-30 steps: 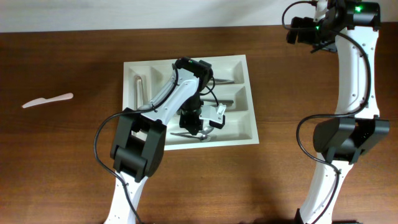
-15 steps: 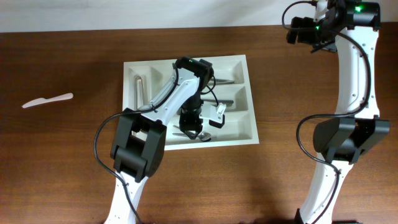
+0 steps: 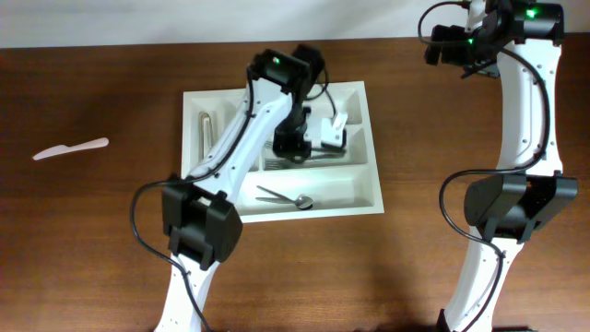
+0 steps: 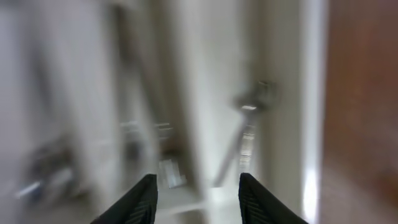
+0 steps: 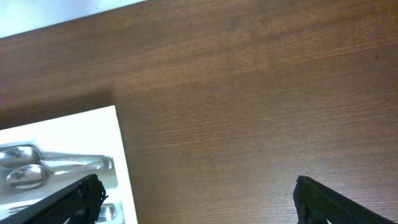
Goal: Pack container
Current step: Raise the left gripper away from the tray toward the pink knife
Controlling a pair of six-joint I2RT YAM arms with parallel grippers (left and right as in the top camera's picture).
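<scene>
The white cutlery tray (image 3: 348,190) lies in the middle of the table. A metal spoon (image 3: 287,197) lies loose in its front wide compartment. Other metal utensils lie in the middle and back compartments and in a narrow left one (image 3: 207,129). My left gripper (image 3: 297,145) hangs over the tray's middle, open and empty. Its wrist view is motion-blurred: open fingers (image 4: 198,182) over the tray with a metal utensil (image 4: 239,140). My right gripper (image 3: 452,41) is open and empty, high at the back right. Its wrist view (image 5: 196,186) shows the tray's corner (image 5: 115,134) and spoons (image 5: 28,167).
A white plastic knife (image 3: 71,148) lies on the brown table far left of the tray. The table's back edge meets a white wall. The right arm's base (image 3: 512,207) stands right of the tray.
My left gripper has moved from over the front compartment back to the tray's middle. The spoon it was over now lies uncovered in the front compartment. The right arm has not moved.
</scene>
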